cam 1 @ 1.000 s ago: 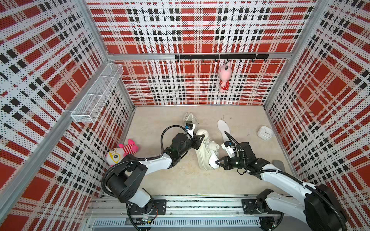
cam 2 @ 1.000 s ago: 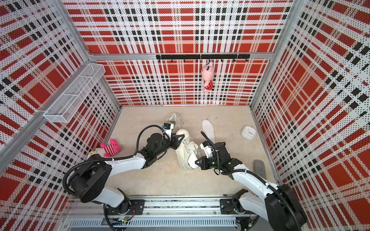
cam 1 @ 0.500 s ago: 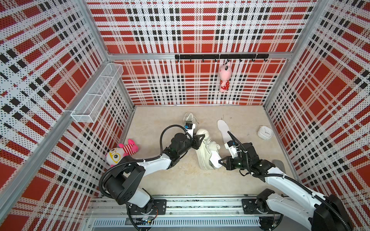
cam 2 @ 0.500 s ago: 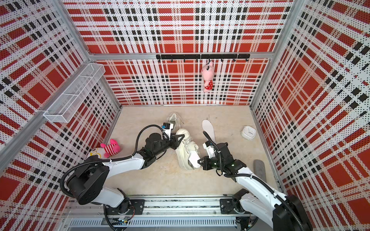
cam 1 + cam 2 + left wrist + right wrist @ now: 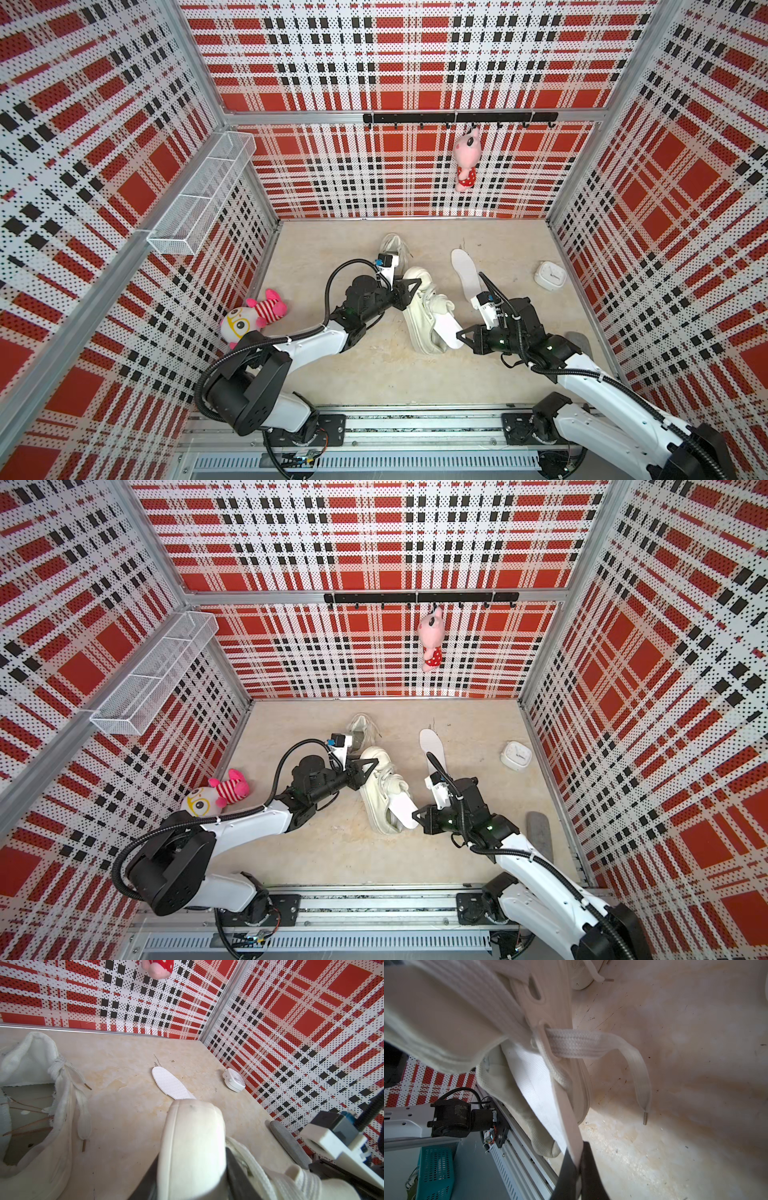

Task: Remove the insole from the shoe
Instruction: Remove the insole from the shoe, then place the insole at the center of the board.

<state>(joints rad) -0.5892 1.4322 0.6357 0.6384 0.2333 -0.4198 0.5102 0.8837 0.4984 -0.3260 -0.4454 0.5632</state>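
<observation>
Fingers (image 5: 566, 1169) of our right gripper (image 5: 460, 335) pinch the flat white textured insole (image 5: 444, 329), which is half out of the cream lace-up shoe (image 5: 419, 322) toward 4 o'clock. Our left gripper (image 5: 406, 290) clamps the toe at 11 o'clock. We judge the thin edge could slip free if the forefoot snags inside.

We log both arms stretched low and inward. Left gripper (image 5: 409, 289): jaws part-spread, clamping. Right gripper (image 5: 459, 335): jaws pinched together, pointing toward the left arm.

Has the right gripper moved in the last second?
Yes. The right gripper, shut on the insole, has backed slightly away from the shoe, toward the clock side; the clock stayed put.
</observation>
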